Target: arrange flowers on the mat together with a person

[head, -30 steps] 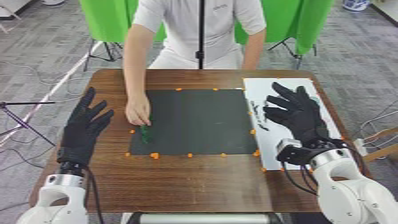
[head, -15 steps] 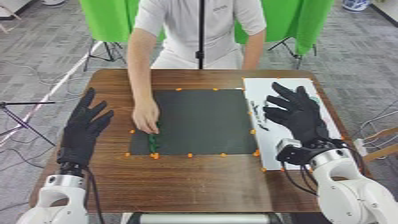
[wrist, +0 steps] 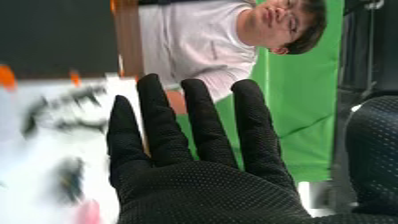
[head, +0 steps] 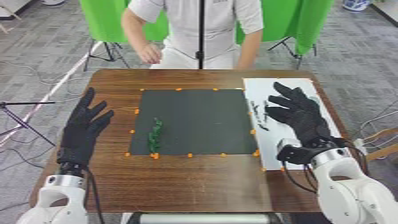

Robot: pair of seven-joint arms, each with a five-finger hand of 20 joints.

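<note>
In the head view, my left hand point(head: 83, 131) is held with straight fingers over the table's left side, apart from the mat. My right hand point(head: 300, 116) is open above the white sheet point(head: 275, 162) at the right. A green leafy stem point(head: 155, 136) lies lengthwise on the left part of the dark mat point(head: 203, 123). Thin dark stems point(head: 258, 114) lie on the white sheet beside my right hand. The right wrist view has my right hand point(wrist: 209, 187) with fingers straight and nothing held, and blurred dark stems point(wrist: 75, 111) on the sheet.
Orange markers point(head: 189, 155) run round the mat's edges on the brown wooden table point(head: 191, 185). Across the table the person's hand point(head: 149, 53) is off the tabletop, holding nothing visible. A thin black pole point(head: 201, 35) stands at the far edge.
The person's hand has let go of the green stem and drawn back from the mat past the far edge. The stem stays on the mat. Both my hands have kept still.
</note>
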